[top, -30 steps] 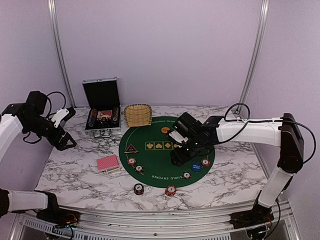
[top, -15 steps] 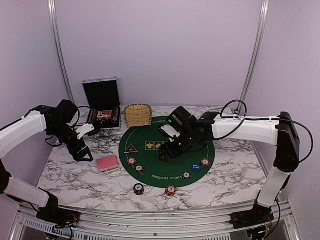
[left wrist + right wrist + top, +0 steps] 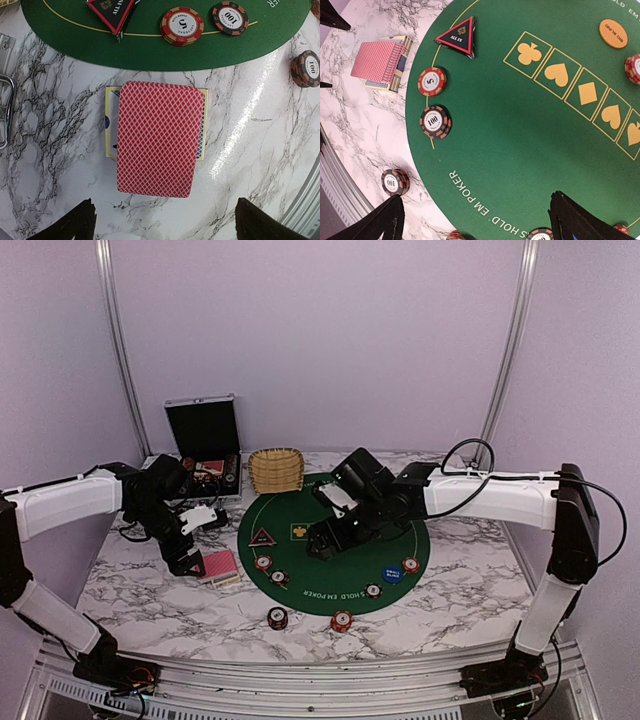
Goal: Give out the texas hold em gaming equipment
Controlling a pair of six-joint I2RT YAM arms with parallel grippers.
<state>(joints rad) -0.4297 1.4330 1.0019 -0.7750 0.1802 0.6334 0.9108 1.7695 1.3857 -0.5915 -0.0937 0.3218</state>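
A stack of red-backed playing cards (image 3: 218,566) (image 3: 160,137) (image 3: 377,59) lies on the marble, left of the green poker mat (image 3: 345,565), on top of a yellow-edged pack. My left gripper (image 3: 190,562) (image 3: 165,225) hovers open and empty just over the cards' near end. My right gripper (image 3: 322,545) (image 3: 477,220) hangs open and empty above the mat's middle. On the mat sit a dark triangular marker (image 3: 263,536) (image 3: 456,37), red-and-white chips (image 3: 263,563) (image 3: 431,80), a blue disc (image 3: 392,574) and an orange disc (image 3: 613,33). Two chip stacks (image 3: 277,617) rest on the marble.
An open silver-edged black case (image 3: 205,465) stands at the back left, with a wicker basket (image 3: 276,470) beside it. More chips (image 3: 373,591) line the mat's near right rim. The table's front edge runs just below the loose chip stacks.
The left arm swung in from the far left edge to the card stack. The right gripper slid left across the mat and its jaws spread wider.
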